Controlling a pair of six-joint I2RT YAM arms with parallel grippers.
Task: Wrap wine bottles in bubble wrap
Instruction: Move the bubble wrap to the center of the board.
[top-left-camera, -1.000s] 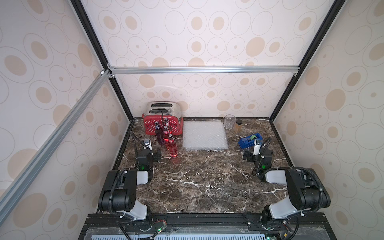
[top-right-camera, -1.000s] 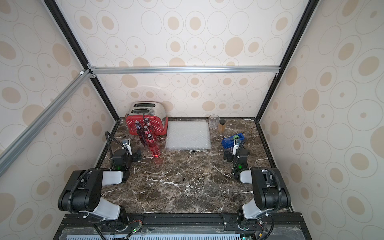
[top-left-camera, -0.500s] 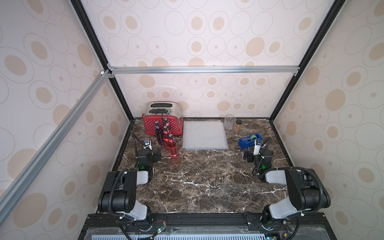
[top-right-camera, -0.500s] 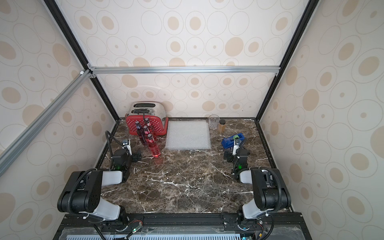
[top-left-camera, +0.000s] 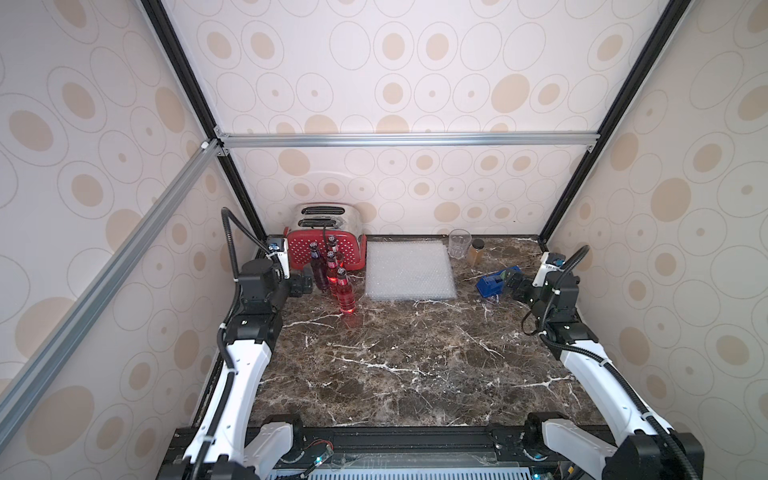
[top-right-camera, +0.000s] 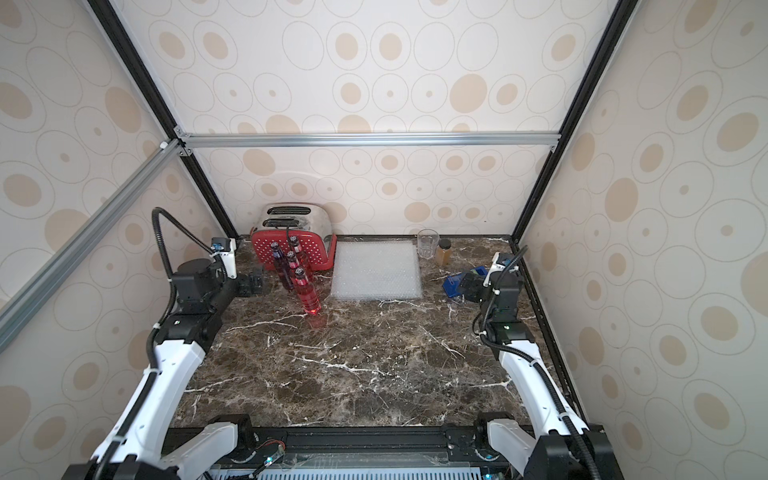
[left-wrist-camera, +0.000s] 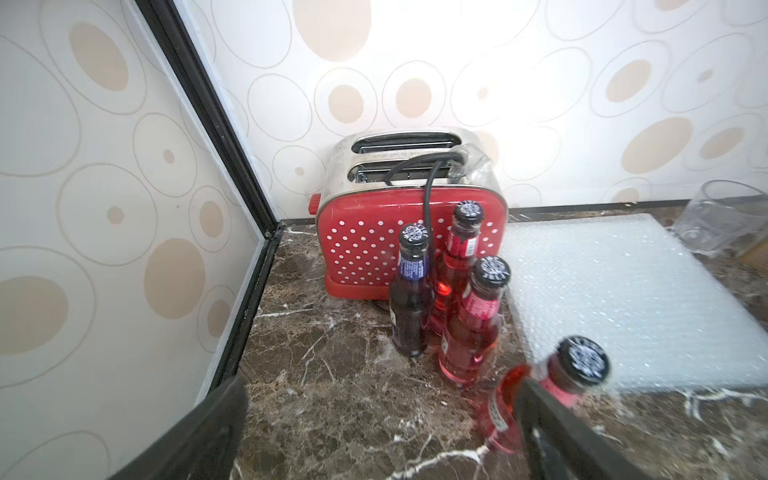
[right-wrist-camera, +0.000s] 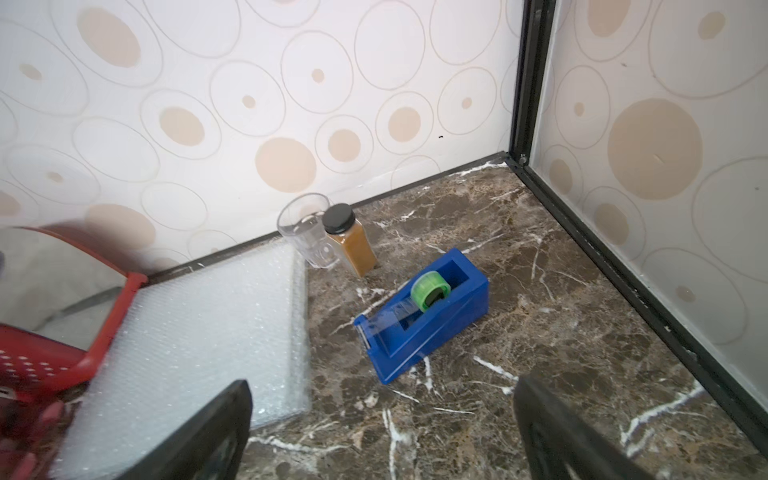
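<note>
Bench (top-left-camera: 415, 353): dark brown marble with white veins; the wide near half is bare.
Room: a cell with cream walls (top-left-camera: 415, 62) printed with beige ovals, black corner posts, and a silver rail (top-left-camera: 407, 139) across the back and down the left side.
Wine bottles (top-left-camera: 331, 272): four, upright and unwrapped, clustered at the far left of the bench in front of the toaster (top-left-camera: 324, 218). The purple one is on the cluster's left; the nearest red one (top-left-camera: 345, 297) stands a little forward.
Bubble wrap (top-left-camera: 409, 270): a flat stack of sheets at the back wall, just right of the bottles, between the toaster and the drinking glass (top-left-camera: 459, 243).
Far right: an amber jar (top-left-camera: 475, 252) just beside the glass, and a blue tape dispenser (top-left-camera: 492, 284) nearer the front.
Left gripper (top-left-camera: 306, 282): jaws spread wide and empty, high over the bench just left of the bottles.
Right gripper (top-left-camera: 512, 282): jaws spread wide and empty, just right of the tape dispenser.
</note>
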